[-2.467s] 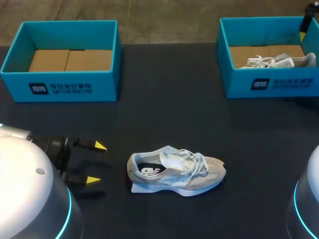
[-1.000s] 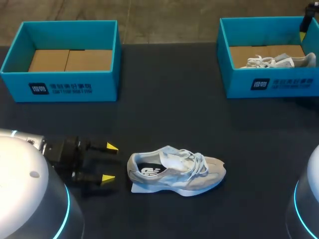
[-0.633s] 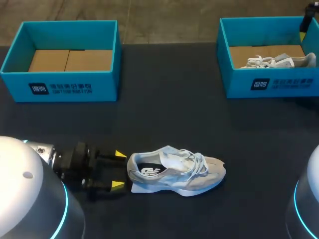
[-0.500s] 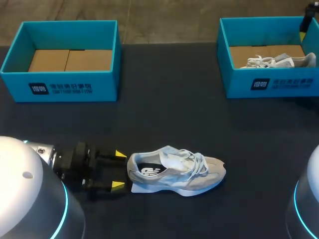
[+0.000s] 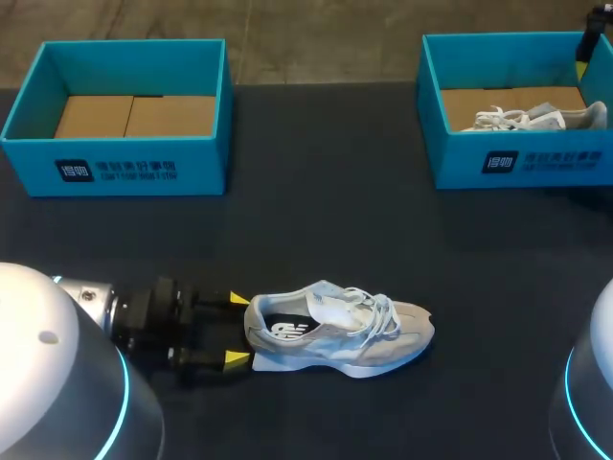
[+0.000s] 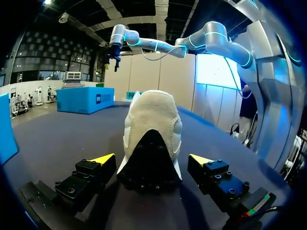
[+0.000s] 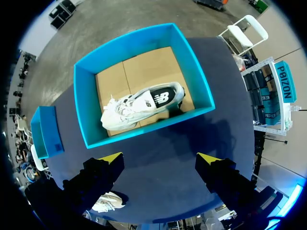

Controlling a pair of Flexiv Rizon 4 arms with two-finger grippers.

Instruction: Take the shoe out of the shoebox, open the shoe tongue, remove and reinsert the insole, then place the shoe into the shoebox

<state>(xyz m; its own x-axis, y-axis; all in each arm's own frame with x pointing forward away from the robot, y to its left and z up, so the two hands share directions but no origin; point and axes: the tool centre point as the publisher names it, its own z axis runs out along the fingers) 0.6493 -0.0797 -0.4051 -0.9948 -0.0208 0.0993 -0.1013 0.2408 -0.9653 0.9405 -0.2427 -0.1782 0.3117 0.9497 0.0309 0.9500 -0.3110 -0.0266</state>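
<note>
The table (image 5: pixel 316 220) is dark and flat. Two blue boxes with no lids sit at its far side, well apart. The left box (image 5: pixel 115 168) shows only its brown floor. The right box (image 5: pixel 522 158) has a second shoe (image 5: pixel 536 118) lying in it, pale with white laces. Each box has a dark patch with white print on its front wall. It is too small for me to read.

The shoe (image 5: pixel 335 329) I work with is out of the boxes. It lies on the table near my side. It is grey and white, its laces are loose, and it has a dark patch with a white letter mark inside it. Its heel points at my left arm and its toe points right.

My left arm lies low over the table. My left gripper (image 5: pixel 238 330) is wide, with one yellow tip on each side of the heel. My left wrist view shows a small gap on both sides, so the fingers do not grip the shoe (image 6: pixel 152 120).

My right gripper (image 7: pixel 159 157) hangs high over the right box (image 7: pixel 192 62). It is wide too, and holds nothing.
</note>
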